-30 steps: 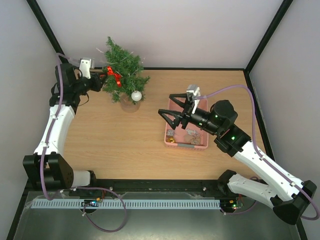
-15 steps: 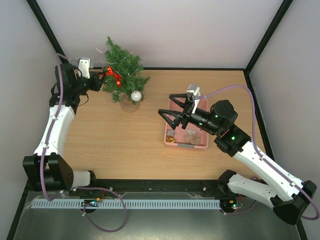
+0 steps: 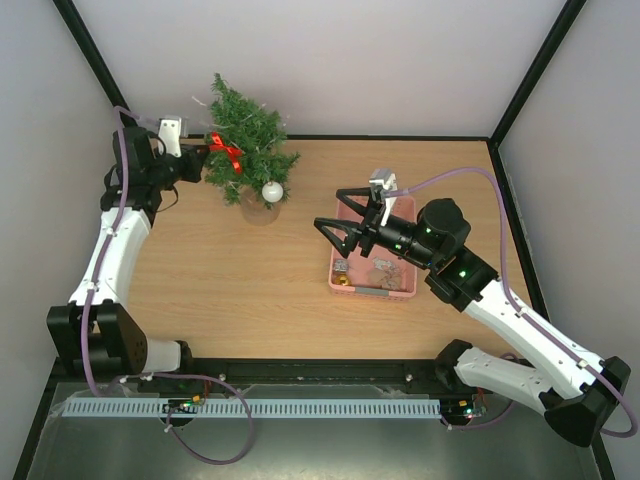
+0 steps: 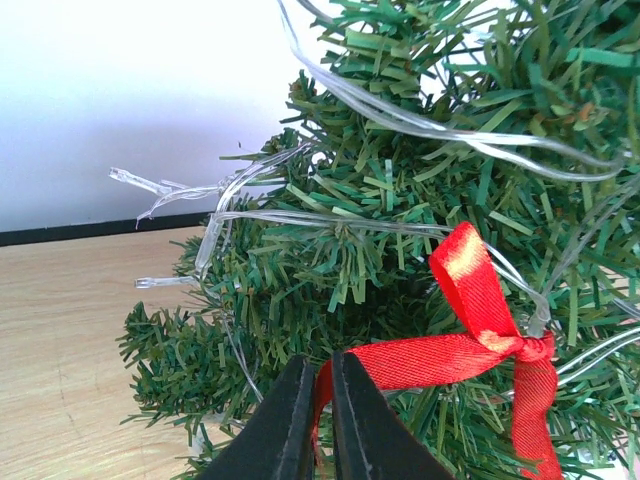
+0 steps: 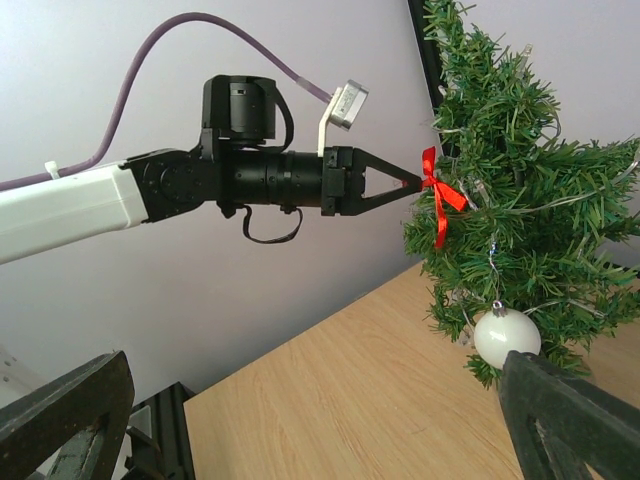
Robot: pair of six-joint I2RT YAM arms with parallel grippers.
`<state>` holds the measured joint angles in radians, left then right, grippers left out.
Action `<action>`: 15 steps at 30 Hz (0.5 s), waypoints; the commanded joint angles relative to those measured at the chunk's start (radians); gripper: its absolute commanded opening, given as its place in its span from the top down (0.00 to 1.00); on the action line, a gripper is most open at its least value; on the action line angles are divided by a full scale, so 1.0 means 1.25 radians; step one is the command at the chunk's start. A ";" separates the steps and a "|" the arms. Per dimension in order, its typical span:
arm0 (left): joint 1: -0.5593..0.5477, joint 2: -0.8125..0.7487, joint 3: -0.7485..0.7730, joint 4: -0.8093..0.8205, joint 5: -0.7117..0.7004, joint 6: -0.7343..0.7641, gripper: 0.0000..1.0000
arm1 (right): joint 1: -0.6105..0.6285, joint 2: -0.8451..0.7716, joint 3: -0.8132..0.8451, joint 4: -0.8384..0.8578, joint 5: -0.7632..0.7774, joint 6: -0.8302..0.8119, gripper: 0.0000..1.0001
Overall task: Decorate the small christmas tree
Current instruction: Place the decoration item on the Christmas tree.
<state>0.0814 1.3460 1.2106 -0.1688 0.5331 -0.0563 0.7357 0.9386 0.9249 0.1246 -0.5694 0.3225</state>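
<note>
The small christmas tree (image 3: 250,135) stands at the table's back left, strung with clear light wire, and a white ball (image 3: 272,191) hangs low on its front. A red ribbon bow (image 3: 228,152) sits on its left side. My left gripper (image 3: 207,155) is shut on one tail of that bow; in the left wrist view the ribbon (image 4: 480,320) runs between the closed black fingers (image 4: 285,430) against the branches (image 4: 400,180). My right gripper (image 3: 330,207) hangs open over the basket, holding nothing. The right wrist view shows the tree (image 5: 520,200), bow (image 5: 438,195) and ball (image 5: 506,337).
A pink plastic basket (image 3: 372,292) with small ornaments stands right of centre, under my right gripper. Grey walls and a black frame close in the table's back and sides. The tree's base is near the back left edge.
My left gripper's jaws have closed tighter on the ribbon tail and drawn slightly left. The right arm has shifted a little to the left, still open.
</note>
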 commanded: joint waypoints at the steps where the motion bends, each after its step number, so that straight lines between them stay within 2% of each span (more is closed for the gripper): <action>1: -0.003 0.017 -0.005 0.017 0.000 -0.004 0.92 | 0.005 0.000 0.022 0.021 -0.004 0.003 0.02; 11: -0.006 0.016 -0.009 0.015 0.012 -0.002 0.91 | 0.005 -0.001 0.019 0.018 -0.004 0.001 0.02; 15: -0.006 0.011 -0.011 0.019 0.025 -0.006 0.87 | 0.005 0.001 0.020 0.018 -0.004 0.000 0.02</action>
<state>0.0769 1.3647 1.2102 -0.1669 0.5392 -0.0589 0.7357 0.9390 0.9249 0.1249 -0.5694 0.3225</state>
